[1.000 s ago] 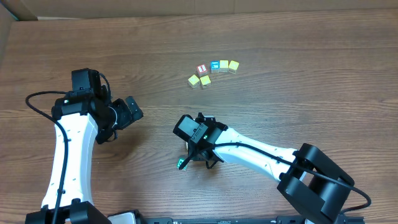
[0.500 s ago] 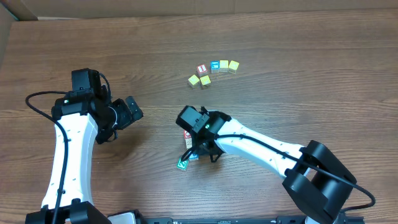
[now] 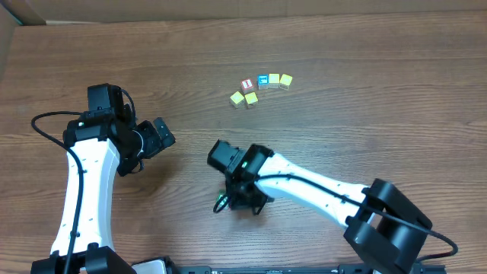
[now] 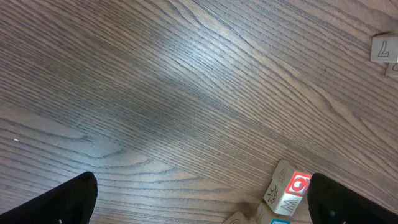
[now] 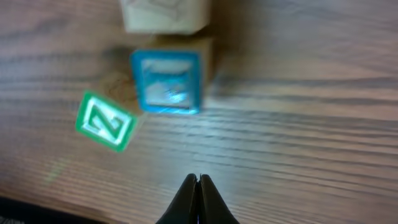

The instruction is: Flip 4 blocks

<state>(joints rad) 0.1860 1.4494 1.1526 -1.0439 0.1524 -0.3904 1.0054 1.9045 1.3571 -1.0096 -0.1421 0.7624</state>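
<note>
In the right wrist view a green "Z" block [image 5: 106, 121] lies tilted on the table. A blue-faced block [image 5: 166, 81] sits just right of it and a plain whitish block [image 5: 165, 14] just beyond. My right gripper [image 5: 197, 182] is shut and empty, its tip a short way in front of the blue block. The left wrist view shows the red "Q" block [image 4: 291, 188] at the bottom right, with edges of two more blocks below it. My left gripper [image 4: 200, 190] is open with bare table between its fingers. Overhead, the right arm [image 3: 240, 194] covers the blocks except a green sliver [image 3: 220, 200].
A loose cluster of small cubes lies at the back of the table: yellow ones [image 3: 237, 97], a red "1" cube [image 3: 246, 84] and a blue one [image 3: 262, 80]. A pale "L" cube [image 4: 385, 48] shows at the top right of the left wrist view.
My right gripper has closed and shifted toward the front left, so the arm now covers the red and green blocks seen half a second ago. The left arm has not moved.
</note>
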